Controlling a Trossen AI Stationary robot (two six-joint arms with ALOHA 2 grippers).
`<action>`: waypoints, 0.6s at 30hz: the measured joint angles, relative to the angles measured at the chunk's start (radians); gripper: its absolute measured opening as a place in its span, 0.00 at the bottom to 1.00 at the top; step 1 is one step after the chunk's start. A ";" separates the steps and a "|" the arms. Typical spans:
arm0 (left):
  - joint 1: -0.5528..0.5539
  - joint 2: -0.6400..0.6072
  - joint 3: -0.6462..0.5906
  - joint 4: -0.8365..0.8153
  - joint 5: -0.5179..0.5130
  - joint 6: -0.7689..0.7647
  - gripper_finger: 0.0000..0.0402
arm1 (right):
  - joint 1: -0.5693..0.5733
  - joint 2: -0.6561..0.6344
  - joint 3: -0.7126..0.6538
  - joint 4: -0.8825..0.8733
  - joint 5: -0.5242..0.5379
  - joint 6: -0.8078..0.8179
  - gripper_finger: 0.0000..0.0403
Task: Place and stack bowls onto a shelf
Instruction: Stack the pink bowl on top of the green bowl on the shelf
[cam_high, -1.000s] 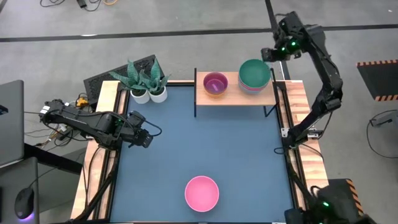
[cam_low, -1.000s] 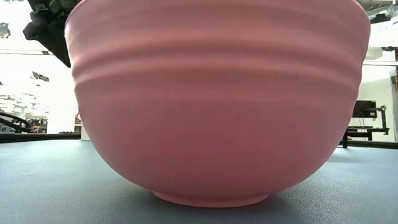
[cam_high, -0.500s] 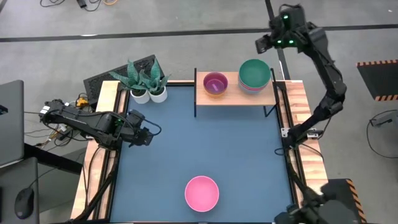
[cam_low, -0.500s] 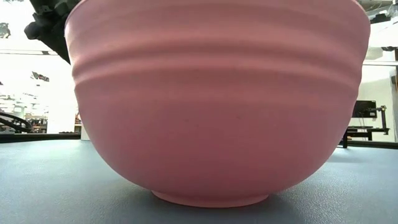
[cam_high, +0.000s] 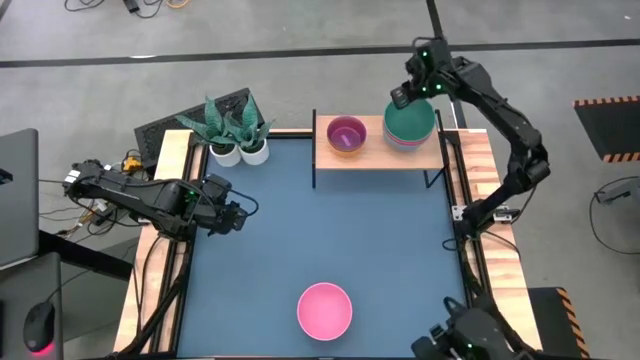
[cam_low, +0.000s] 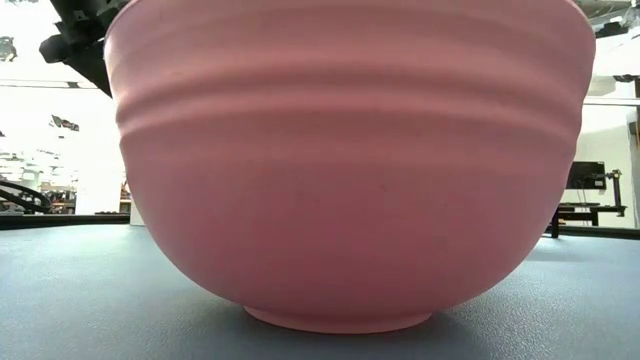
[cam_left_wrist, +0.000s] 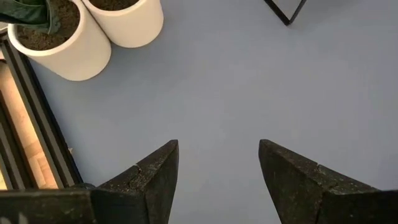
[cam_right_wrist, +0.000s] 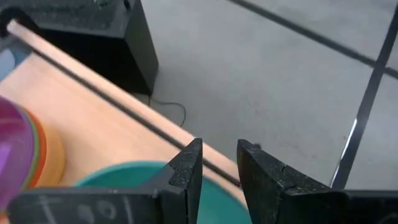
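A green bowl (cam_high: 410, 120) tops a stack of larger bowls at the right end of the shelf (cam_high: 372, 156). A purple bowl (cam_high: 346, 133) sits in a yellow-orange one (cam_right_wrist: 51, 155) at the shelf's left end. A pink bowl (cam_high: 325, 309) stands on its base on the blue table near the front edge and fills the low view (cam_low: 350, 160). My right gripper (cam_high: 400, 95) hovers over the green bowl's far left rim (cam_right_wrist: 124, 175), its fingers a narrow gap apart (cam_right_wrist: 219, 171) and empty. My left gripper (cam_high: 243, 211) is open and empty (cam_left_wrist: 217, 168) over the table's left side.
Two white plant pots (cam_high: 240, 150) stand at the table's far left corner, beside the shelf's left legs; they also show in the left wrist view (cam_left_wrist: 93, 28). Wooden side rails (cam_high: 170, 190) run along both sides. Bare blue table (cam_high: 340, 230) lies between shelf and pink bowl.
My right gripper has swung from beyond the shelf's right end toward the table's left, coming over the green bowl's far rim. The bowls have not moved.
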 joint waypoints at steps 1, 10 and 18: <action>0.000 0.000 0.000 0.000 0.000 -0.001 0.52 | 0.000 0.000 -0.012 -0.002 0.000 0.000 0.31; 0.000 0.000 0.000 0.000 0.000 -0.010 0.52 | 0.000 -0.020 -0.037 -0.006 0.001 -0.004 0.31; 0.000 0.000 0.000 0.000 -0.002 -0.006 0.52 | 0.042 -0.195 0.025 -0.017 0.000 0.134 0.31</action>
